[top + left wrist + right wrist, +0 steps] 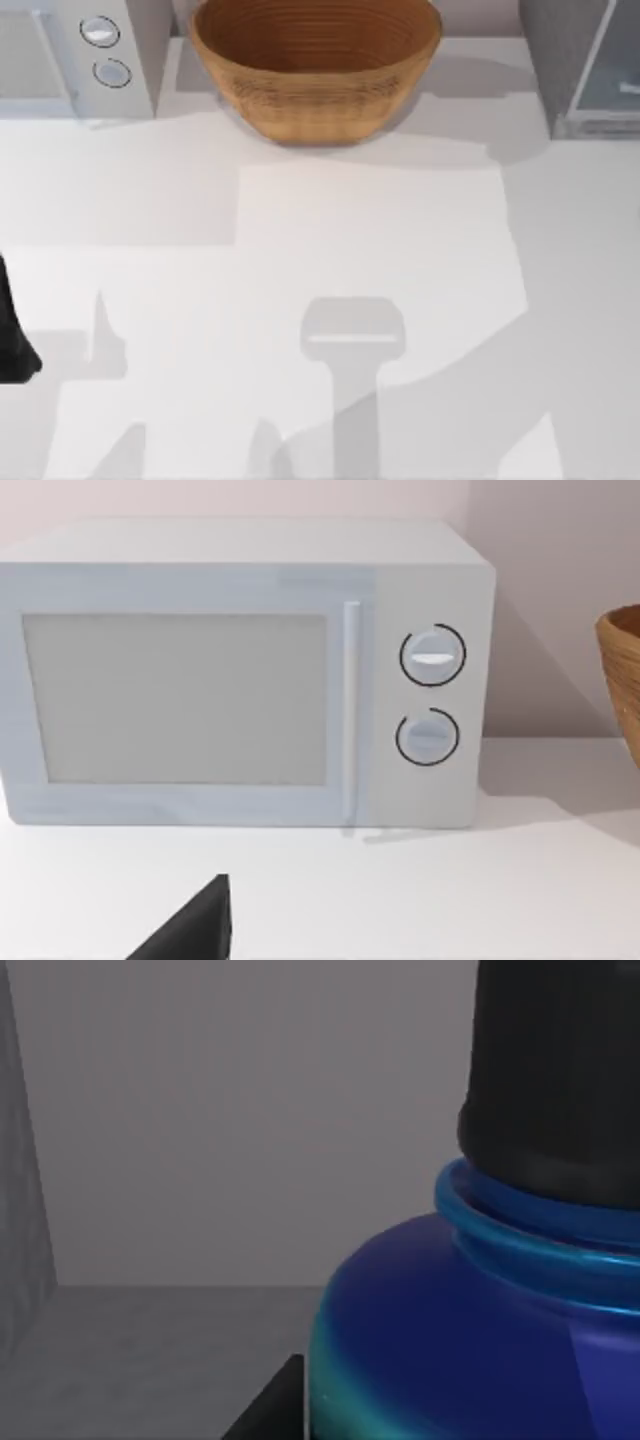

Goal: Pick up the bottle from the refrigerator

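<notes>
Right wrist view showed the bottle [470,1330] very close, its blue body and black cap standing on a grey floor between grey walls, inside the refrigerator [590,70] at the far right of the worktop [370,250]; one dark finger of the right hand [270,1410] was just beside it, and I could not tell if the hand was apart or clamped. Left hand [190,930] was near the worktop's left edge, facing the microwave [240,670] beside the wicker basket [315,60], its state also unclear.

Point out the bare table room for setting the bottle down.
Free: the wide table in front of the basket, between microwave and refrigerator. Crowded: the back edge, and inside the refrigerator beside the bottle.
</notes>
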Robot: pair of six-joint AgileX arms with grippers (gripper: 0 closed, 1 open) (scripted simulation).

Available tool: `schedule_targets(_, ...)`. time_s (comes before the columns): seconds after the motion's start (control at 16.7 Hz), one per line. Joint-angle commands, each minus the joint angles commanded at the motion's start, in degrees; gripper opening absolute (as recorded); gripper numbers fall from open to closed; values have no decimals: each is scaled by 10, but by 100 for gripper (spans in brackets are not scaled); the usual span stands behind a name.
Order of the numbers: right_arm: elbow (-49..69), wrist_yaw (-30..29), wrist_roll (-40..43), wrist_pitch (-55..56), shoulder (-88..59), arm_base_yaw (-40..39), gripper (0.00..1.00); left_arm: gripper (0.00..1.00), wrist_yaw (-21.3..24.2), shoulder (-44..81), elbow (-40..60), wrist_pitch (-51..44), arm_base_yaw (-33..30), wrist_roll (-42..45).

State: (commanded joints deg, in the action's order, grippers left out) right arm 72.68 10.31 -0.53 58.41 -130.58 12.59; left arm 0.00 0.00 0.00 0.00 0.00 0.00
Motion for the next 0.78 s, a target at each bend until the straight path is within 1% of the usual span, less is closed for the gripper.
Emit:
schedule_targets(0.3,9,1,-1,-55,44,0,0,100,0,0,0,0,0,0)
schedule_targets(0.6,-3,4,-3,-47,50,2,0,100,0,0,0,0,0,0)
schedule_targets(0.78,-57,14,-4,-19,91,8,0,100,0,0,0,0,0,0)
